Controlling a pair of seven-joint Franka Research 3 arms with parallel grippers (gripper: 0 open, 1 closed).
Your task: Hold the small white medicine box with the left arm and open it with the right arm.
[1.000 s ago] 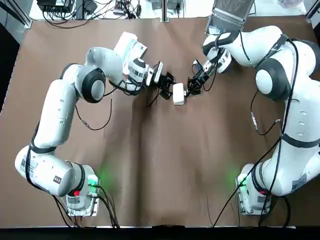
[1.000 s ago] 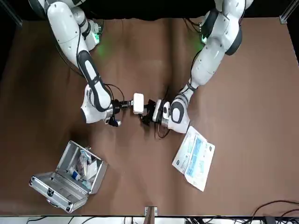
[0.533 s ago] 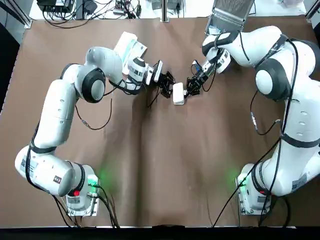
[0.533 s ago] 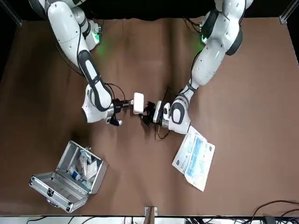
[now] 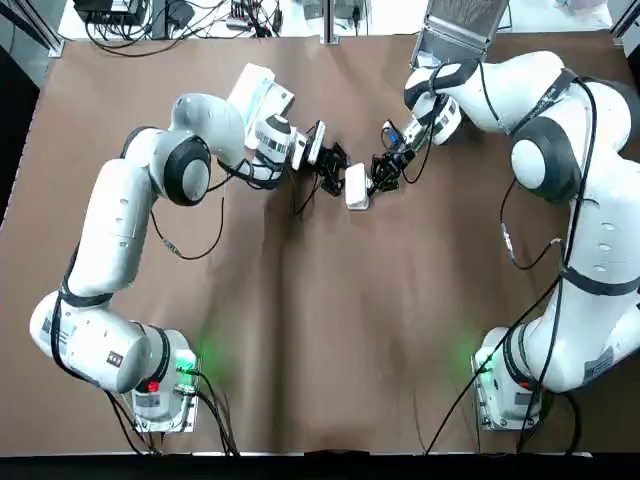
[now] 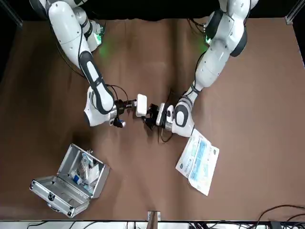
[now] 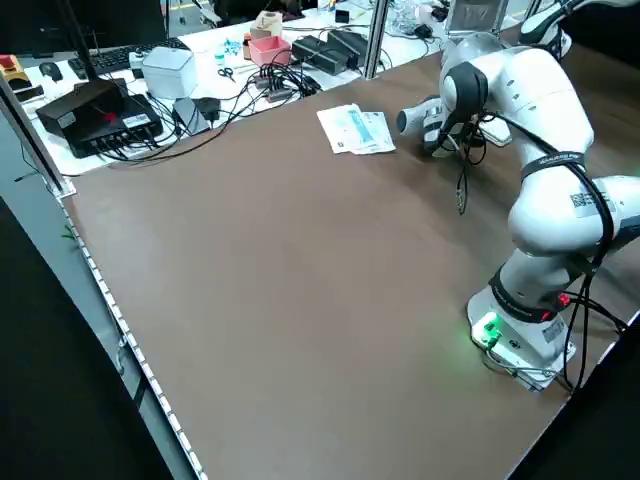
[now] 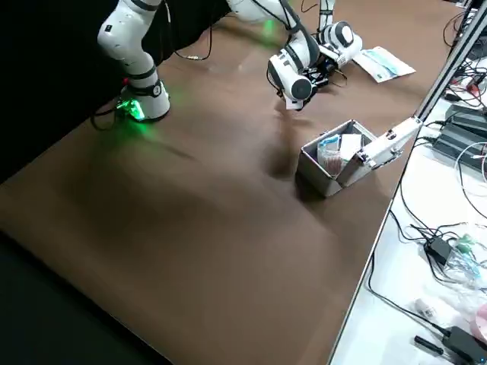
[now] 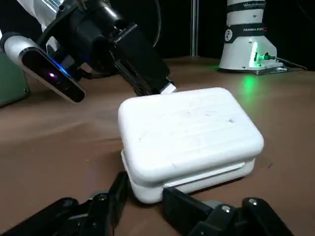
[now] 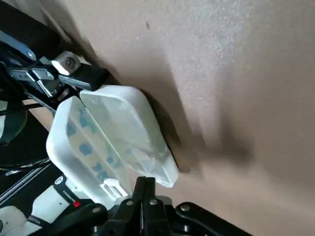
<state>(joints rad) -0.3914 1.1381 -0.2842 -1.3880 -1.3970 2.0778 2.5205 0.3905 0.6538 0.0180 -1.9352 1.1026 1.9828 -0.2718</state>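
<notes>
Right hand, fingers together, has edged against the medicine box clamped in left hand.

Overhead, with the robot's side at 6 o'clock, an open metal case sits at 1 o'clock on the brown table's far edge. A blue-and-white leaflet lies flat at 11 o'clock. Past 12 o'clock there are cables, black boxes and a pink tub.
</notes>
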